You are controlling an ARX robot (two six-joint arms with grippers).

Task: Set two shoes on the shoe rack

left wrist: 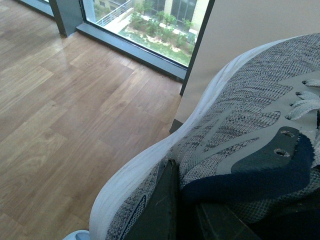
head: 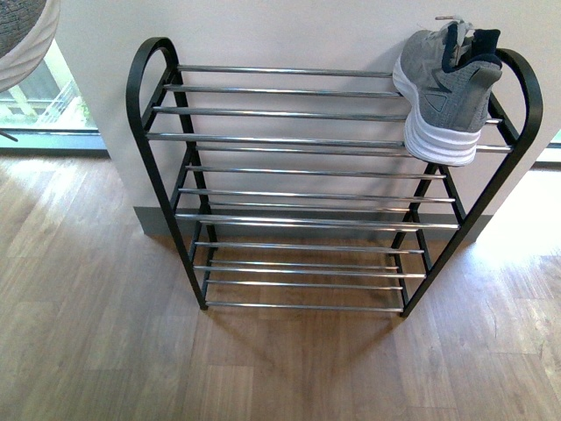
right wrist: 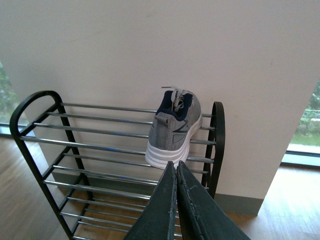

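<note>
The shoes here are grey knit sneakers with white soles and navy collars. One sneaker rests on the top shelf of the shoe rack, at its right end, heel over the front rod; the right wrist view shows the sneaker too. The second sneaker fills the left wrist view, with my left gripper shut on its collar; its sole edge shows at the front view's top left corner. My right gripper is shut and empty, in front of the rack below the shelved sneaker.
The rack stands against a white wall on a wood floor. Floor-level windows lie to the left of the wall. The rack's lower shelves hold nothing.
</note>
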